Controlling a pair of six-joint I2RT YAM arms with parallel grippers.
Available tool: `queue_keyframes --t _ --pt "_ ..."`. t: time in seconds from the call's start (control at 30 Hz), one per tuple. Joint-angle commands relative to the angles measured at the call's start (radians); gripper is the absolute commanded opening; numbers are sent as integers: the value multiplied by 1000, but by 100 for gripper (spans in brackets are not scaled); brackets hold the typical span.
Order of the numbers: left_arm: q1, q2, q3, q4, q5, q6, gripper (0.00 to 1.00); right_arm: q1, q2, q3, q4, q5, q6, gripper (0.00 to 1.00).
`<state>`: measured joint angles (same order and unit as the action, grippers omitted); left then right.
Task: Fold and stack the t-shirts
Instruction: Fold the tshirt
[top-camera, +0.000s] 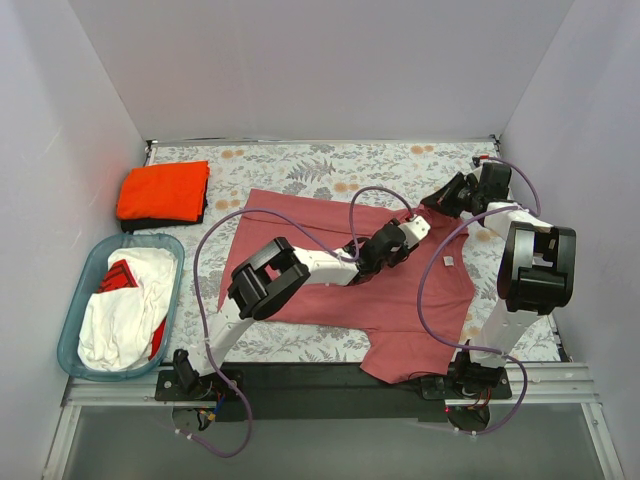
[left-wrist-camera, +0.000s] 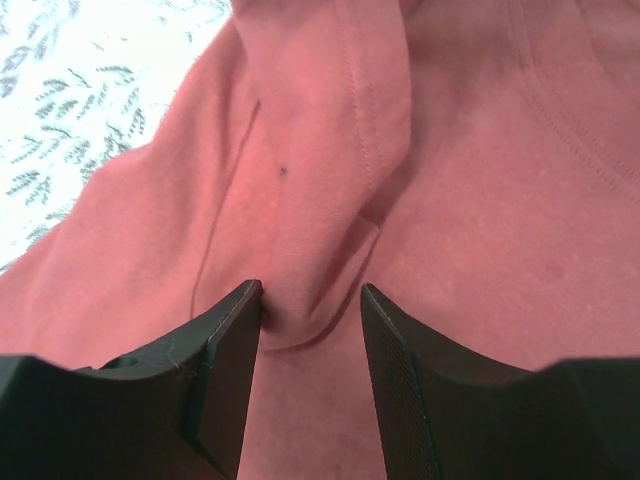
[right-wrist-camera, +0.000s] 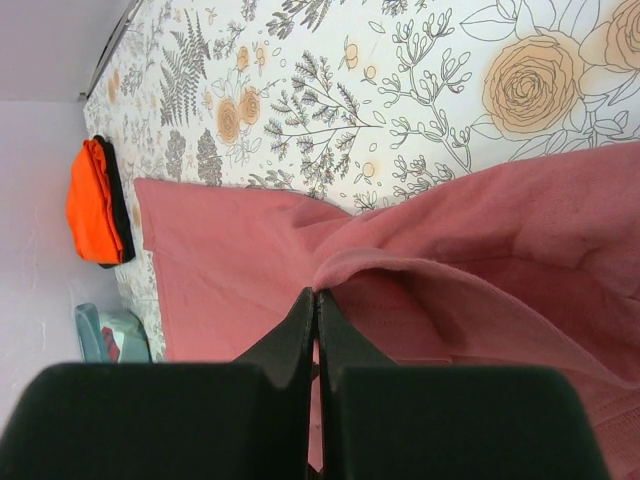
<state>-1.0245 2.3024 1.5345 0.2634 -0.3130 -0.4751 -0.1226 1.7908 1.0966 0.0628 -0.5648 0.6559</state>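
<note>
The dusty rose-red t-shirt (top-camera: 330, 275) lies spread across the middle of the table. My left gripper (top-camera: 418, 228) is open, low over the shirt (left-wrist-camera: 480, 200), its jaws either side of a raised fold of sleeve cloth. My right gripper (top-camera: 447, 199) is shut on the shirt's edge (right-wrist-camera: 400, 265) at the far right and holds it lifted. The orange t-shirt (top-camera: 163, 190) lies folded on top of the black t-shirt (top-camera: 160, 220) at the far left. The stack also shows in the right wrist view (right-wrist-camera: 95, 205).
A light blue bin (top-camera: 75, 330) with white and red cloth stands at the near left. The floral table cover (top-camera: 300, 165) runs to white walls on three sides. Purple cables loop over the shirt.
</note>
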Motion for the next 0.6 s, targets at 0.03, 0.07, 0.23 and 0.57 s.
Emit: queue_keyframes --t 0.03,0.07,0.23,0.57 --pt "-5 20 23 14 11 55 43 5 12 -9 40 -21 5 1" --pt "-3 22 23 14 12 53 43 5 12 -9 40 -21 5 1" --pt "-5 20 24 14 -6 64 30 3 7 -7 39 -23 4 1" --pt "-5 -23 66 -52 -32 24 1 -2 -42 -35 32 -12 -12 1"
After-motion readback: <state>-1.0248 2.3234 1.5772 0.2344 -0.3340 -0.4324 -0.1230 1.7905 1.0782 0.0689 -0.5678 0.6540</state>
